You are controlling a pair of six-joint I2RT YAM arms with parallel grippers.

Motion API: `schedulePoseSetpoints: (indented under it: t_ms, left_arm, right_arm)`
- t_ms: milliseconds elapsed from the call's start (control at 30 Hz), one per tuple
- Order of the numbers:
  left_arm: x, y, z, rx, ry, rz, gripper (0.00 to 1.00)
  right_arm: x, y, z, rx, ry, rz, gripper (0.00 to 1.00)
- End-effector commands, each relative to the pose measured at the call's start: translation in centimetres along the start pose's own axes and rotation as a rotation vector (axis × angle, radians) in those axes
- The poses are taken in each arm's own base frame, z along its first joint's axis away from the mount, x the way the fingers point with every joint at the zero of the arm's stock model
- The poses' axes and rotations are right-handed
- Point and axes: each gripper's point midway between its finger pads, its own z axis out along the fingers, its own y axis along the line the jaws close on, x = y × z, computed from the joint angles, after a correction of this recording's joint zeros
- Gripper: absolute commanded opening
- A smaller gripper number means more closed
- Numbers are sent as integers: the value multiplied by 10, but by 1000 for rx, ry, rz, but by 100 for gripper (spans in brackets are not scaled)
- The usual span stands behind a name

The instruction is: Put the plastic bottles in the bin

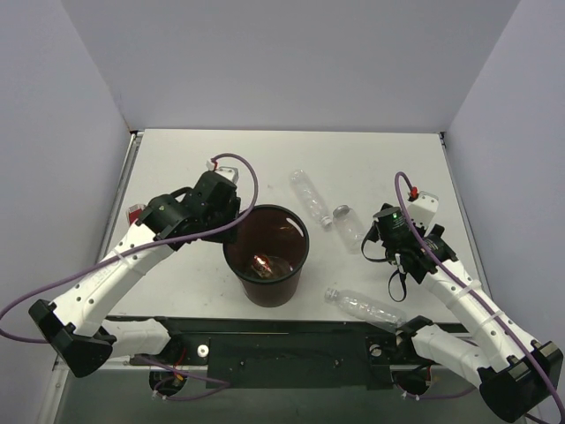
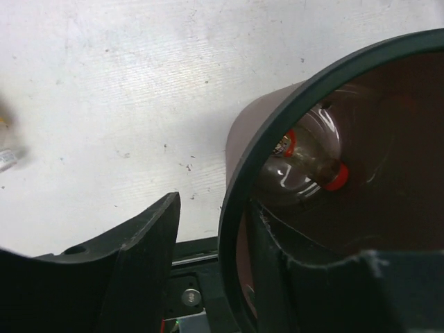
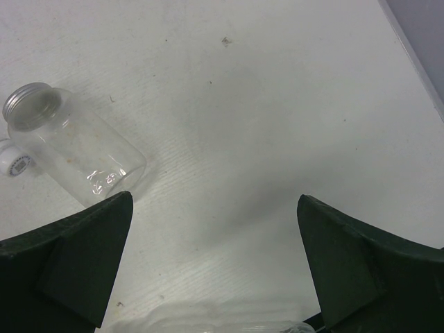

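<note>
The dark brown bin (image 1: 265, 261) stands at the table's near middle. A small clear bottle with amber contents and orange rings (image 1: 262, 265) lies inside it, and it also shows in the left wrist view (image 2: 305, 163). My left gripper (image 1: 231, 219) is open and straddles the bin's left rim (image 2: 236, 180), one finger outside and one inside. A long clear bottle (image 1: 311, 199), a short one (image 1: 348, 226) and another long one (image 1: 366, 306) lie on the table. My right gripper (image 1: 386, 240) is open and empty above the table (image 3: 215, 198), just right of the short bottle (image 3: 76, 149).
The white table (image 1: 177, 168) is walled at the back and both sides. The right wall (image 3: 423, 41) is close to my right gripper. The arm bases and a dark rail (image 1: 291, 349) run along the near edge, close to the front bottle.
</note>
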Motion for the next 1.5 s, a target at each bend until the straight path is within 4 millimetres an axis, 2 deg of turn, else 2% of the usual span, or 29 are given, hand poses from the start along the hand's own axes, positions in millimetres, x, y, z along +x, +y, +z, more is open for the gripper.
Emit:
schedulePoseSetpoints:
  t_ms: [0,67,100,133,167,333,367,400,433,467,500,533,567,600,633,667,800,933,1000,1100,1200,1333,1400,1433,1467]
  left_arm:
    - [-8,3,2,-36,-29,6,49]
    - [-11,4,0,-43,-43,9,41]
    - [-13,10,-1,-78,-51,19,29]
    - [-16,17,-6,-109,-60,19,24]
    - [-21,28,-9,-167,-88,18,15]
    - [-46,55,-26,-251,-159,-35,0]
    - [-50,62,-26,-268,-167,-54,0]
    - [-57,78,-26,-300,-182,-111,0]
    - [-60,83,-24,-301,-182,-137,0]
    - [-68,100,-23,-330,-202,-204,0]
    - [-70,104,-20,-323,-203,-237,0]
    - [-79,119,-18,-339,-229,-301,0]
    - [-80,120,-14,-313,-227,-334,0]
    - [-88,136,-13,-325,-254,-396,0]
    - [-90,135,-8,-291,-247,-436,0]
    - [-95,142,-4,-292,-260,-469,0]
    - [-116,141,10,-200,-297,-574,0]
    - [-140,110,30,-11,-281,-629,0]
    - [-151,101,38,44,-284,-649,0]
    - [-162,96,50,61,-290,-667,0]
    - [-160,92,73,60,-239,-679,0]
    - [-155,79,91,50,-199,-660,0]
    - [-153,77,93,38,-188,-653,14]
    - [-150,76,92,37,-176,-651,38]
    - [-151,81,90,11,-189,-646,51]
  right_arm:
    - [3,-4,0,22,1,-6,100]
    - [2,-6,-1,28,-5,-8,100]
    - [1,-7,-1,27,-7,-9,100]
    - [1,-7,-1,31,-7,-11,100]
    - [0,-8,-1,31,-8,-9,100]
    - [2,-8,-1,37,-5,-13,100]
    - [2,-8,0,37,-3,-15,100]
    - [2,-7,-1,33,-2,-12,100]
    - [2,-7,0,34,1,-12,100]
    - [2,-5,0,30,3,-9,100]
    - [3,-5,0,31,4,-9,100]
    - [3,-5,0,29,6,-9,100]
    - [3,-5,-1,26,6,-6,100]
    - [3,-5,-1,24,6,-5,100]
    - [4,-6,-1,25,7,-6,100]
    - [3,-8,-2,26,3,-4,100]
    - [4,-13,-4,31,-7,7,100]
    - [6,-14,-5,24,-5,12,100]
    - [7,-15,-5,26,-2,14,100]
    - [7,-17,-7,28,1,16,100]
    - [8,-18,-7,27,0,20,100]
    - [10,-16,-7,23,8,22,100]
    - [10,-16,-7,22,10,25,100]
    - [10,-16,-7,22,12,24,100]
    - [11,-16,-8,18,12,21,100]
